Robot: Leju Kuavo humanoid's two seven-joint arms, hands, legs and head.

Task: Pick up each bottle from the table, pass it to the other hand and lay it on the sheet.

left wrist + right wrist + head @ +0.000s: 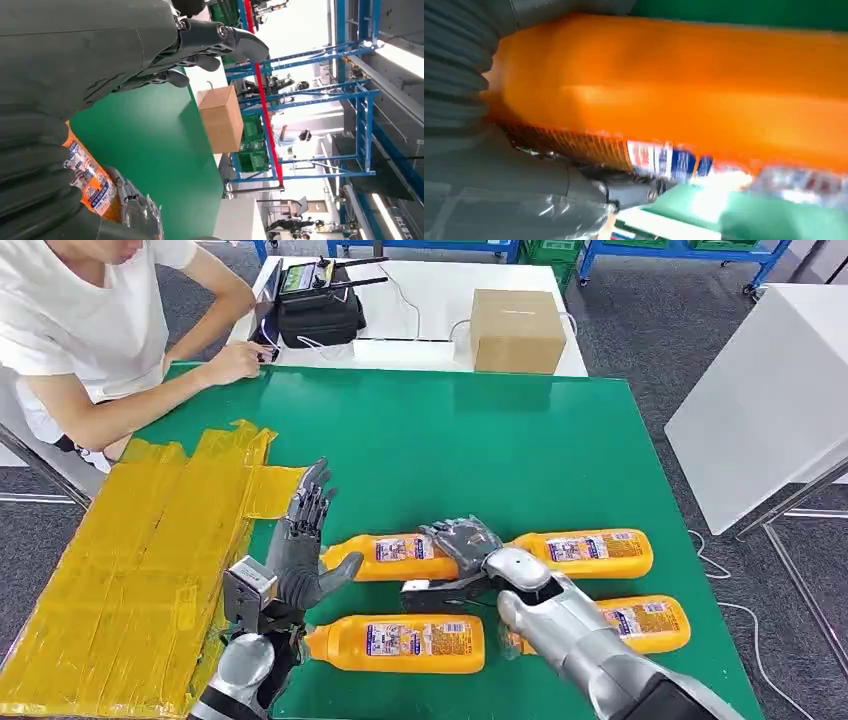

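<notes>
Four orange bottles [398, 642] (all flat)

Even bright indoor light; head view sharp; right wrist view motion-blurred, overexposed patch.

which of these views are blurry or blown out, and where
Head view: sharp and evenly lit; labels on the orange plastic bottles are legible as printed patches. Left wrist view: in focus, but the bright background beyond the brown cardboard box is overexposed. Right wrist view: heavily blurred; the orange bottle is smeared, its label unreadable.
</notes>
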